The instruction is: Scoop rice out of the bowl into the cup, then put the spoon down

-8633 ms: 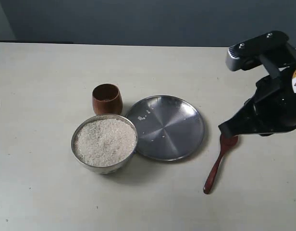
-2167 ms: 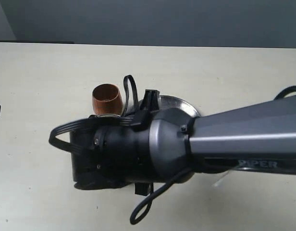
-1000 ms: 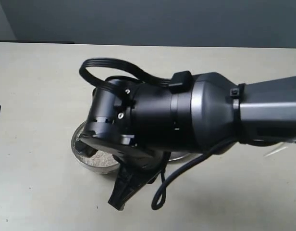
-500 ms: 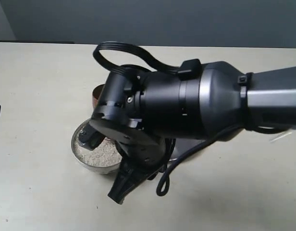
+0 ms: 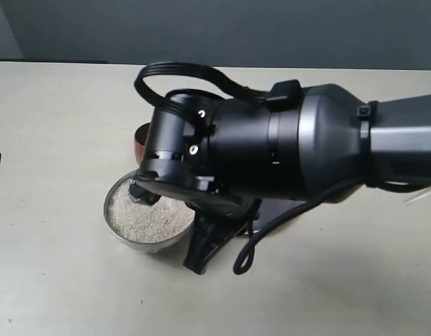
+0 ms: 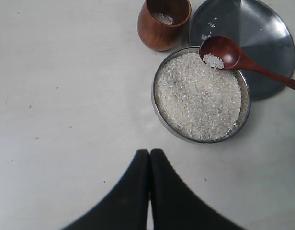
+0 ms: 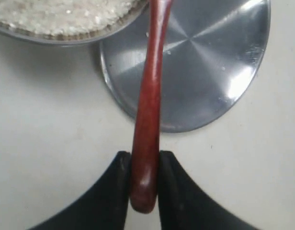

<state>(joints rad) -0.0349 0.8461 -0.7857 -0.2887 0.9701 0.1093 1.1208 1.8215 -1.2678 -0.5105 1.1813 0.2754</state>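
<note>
Spoon (image 6: 248,63) head-first toward the bowl (image 6: 153,93)

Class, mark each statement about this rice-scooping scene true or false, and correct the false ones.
1. The spoon carries a little rice in its head. True.
2. The cup is empty. False: some rice lies inside it.
3. The right gripper clamps the spoon's handle. True.
4. The left gripper grips the bowl. False: it is shut on nothing, clear of the bowl.
</note>
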